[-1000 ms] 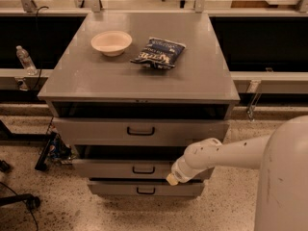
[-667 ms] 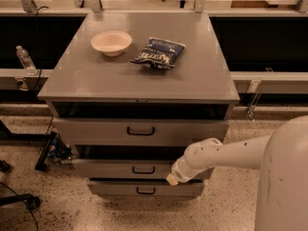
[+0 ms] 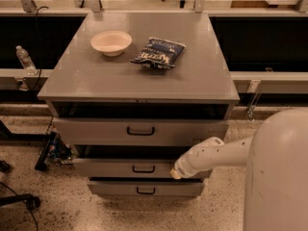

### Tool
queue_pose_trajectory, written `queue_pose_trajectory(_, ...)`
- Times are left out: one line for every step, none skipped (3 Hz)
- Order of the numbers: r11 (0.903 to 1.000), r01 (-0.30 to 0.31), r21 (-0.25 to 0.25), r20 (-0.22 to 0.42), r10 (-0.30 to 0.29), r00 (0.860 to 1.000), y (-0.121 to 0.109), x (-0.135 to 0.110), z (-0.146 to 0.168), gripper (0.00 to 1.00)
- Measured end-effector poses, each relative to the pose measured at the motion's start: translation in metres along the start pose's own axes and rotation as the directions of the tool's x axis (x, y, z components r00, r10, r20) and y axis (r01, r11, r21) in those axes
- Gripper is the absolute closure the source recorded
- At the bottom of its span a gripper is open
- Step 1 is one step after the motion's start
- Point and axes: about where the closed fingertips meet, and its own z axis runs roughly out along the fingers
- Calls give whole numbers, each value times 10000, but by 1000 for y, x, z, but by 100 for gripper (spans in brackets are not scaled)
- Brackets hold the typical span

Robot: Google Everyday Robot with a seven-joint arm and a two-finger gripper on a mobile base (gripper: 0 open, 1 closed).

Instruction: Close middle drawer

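The grey cabinet [image 3: 144, 76] has three drawers, all partly pulled out. The middle drawer [image 3: 110, 168] is the second one, with a low flat front and a small black handle [image 3: 143, 169]. It stands out a little, with a dark gap above it. My gripper [image 3: 176, 173] is at the end of the white arm [image 3: 216, 154], low against the right part of the middle drawer's front, to the right of the handle. The top drawer [image 3: 96, 131] has a taller front with a larger black handle [image 3: 140, 131]. The bottom drawer [image 3: 115, 188] sits lowest.
A cream bowl [image 3: 111, 42] and a dark blue chip bag [image 3: 159, 53] lie on the cabinet top. A water bottle [image 3: 23, 59] stands on the ledge at left. Cables and a black stand [image 3: 48, 150] lie on the speckled floor left of the cabinet. My white body [image 3: 279, 177] fills the right foreground.
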Motion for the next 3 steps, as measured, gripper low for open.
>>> queue_pose_trajectory(9988, -9, 484, 246, -3, 9997, -20, -5, 1, 100)
queue_pose_trajectory(9981, 22, 622, 327, -43, 9995, -26, -7, 1, 100)
queue_pose_trajectory(9981, 22, 622, 327, -42, 9995, -25, -6, 0, 100)
